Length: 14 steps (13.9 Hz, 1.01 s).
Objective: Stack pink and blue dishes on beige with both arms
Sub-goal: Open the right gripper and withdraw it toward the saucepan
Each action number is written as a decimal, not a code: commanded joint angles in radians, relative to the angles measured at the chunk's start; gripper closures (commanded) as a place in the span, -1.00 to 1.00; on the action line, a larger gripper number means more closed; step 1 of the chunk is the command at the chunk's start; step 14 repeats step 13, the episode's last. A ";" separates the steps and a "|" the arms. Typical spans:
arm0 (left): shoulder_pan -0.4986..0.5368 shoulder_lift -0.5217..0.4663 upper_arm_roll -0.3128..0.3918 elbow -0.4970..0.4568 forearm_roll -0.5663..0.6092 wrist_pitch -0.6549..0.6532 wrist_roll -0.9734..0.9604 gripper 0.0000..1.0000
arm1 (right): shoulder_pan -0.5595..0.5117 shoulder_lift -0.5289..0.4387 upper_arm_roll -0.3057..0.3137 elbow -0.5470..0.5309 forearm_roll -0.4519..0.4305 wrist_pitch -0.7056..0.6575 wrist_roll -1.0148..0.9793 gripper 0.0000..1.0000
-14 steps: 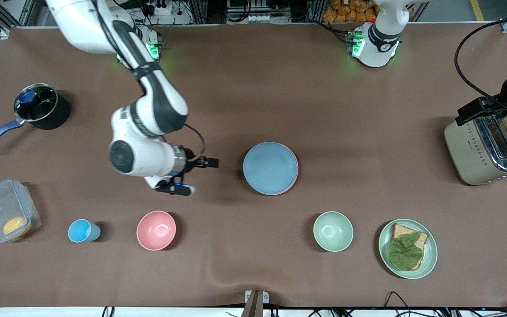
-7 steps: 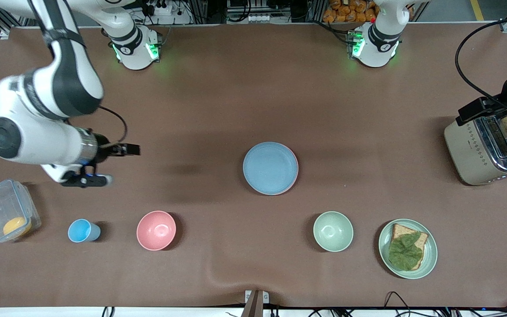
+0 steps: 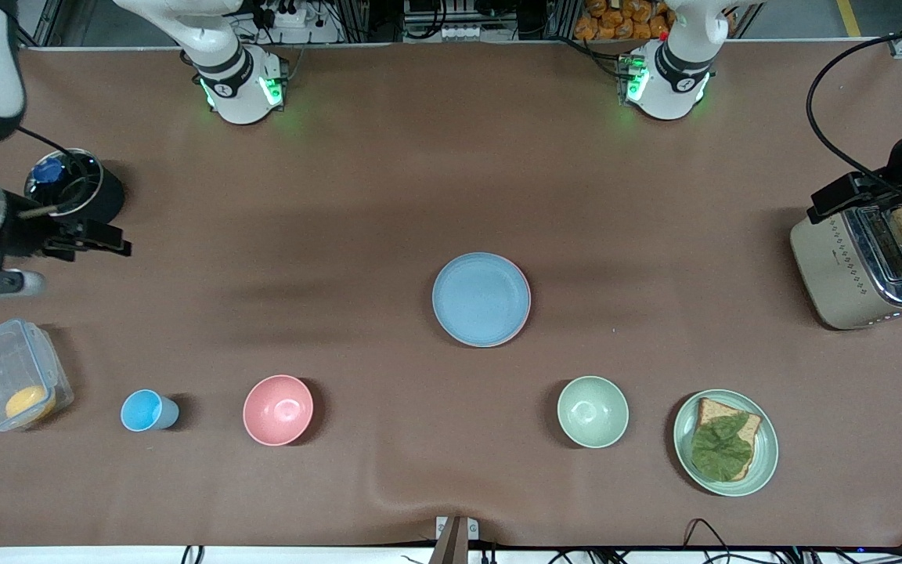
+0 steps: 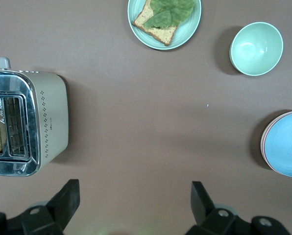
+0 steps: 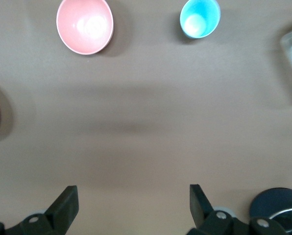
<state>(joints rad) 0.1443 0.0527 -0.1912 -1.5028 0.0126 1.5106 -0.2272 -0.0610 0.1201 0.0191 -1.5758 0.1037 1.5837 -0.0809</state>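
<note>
Blue plate point(image 3: 481, 298) is topping the stack mid-counter: stiff, light, best pinched at the rim. Right pincer point(image 5: 131, 208), open, is hovering near the pot point(image 3: 75, 189). Left pincer point(image 4: 134, 208), open, is waiting beside the toaster point(image 3: 866, 266).

A light blue plate point(image 3: 481, 298) over a pink plate's rim point(image 3: 528, 301) sits on the brown table point(image 3: 420, 172).

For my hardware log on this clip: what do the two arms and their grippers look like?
Both arms are glossy white with black joint bands, and green lights glow at their bases. The right gripper is black on a silver wrist with a thin black cable looping to it. The left gripper has dark, wedge-shaped fingers.
</note>
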 commanded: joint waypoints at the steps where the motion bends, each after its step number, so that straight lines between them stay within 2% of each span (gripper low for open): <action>1: 0.009 -0.007 -0.004 0.009 -0.011 -0.013 0.020 -1.00 | 0.001 -0.091 0.025 -0.039 -0.080 -0.008 0.004 -1.00; 3: 0.012 -0.014 -0.001 0.012 -0.006 -0.013 0.020 -1.00 | 0.003 -0.112 0.027 -0.038 -0.110 -0.019 -0.005 -1.00; 14: 0.009 -0.039 -0.007 0.049 -0.011 -0.072 0.015 -1.00 | 0.004 -0.108 0.030 -0.035 -0.110 -0.013 0.004 -1.00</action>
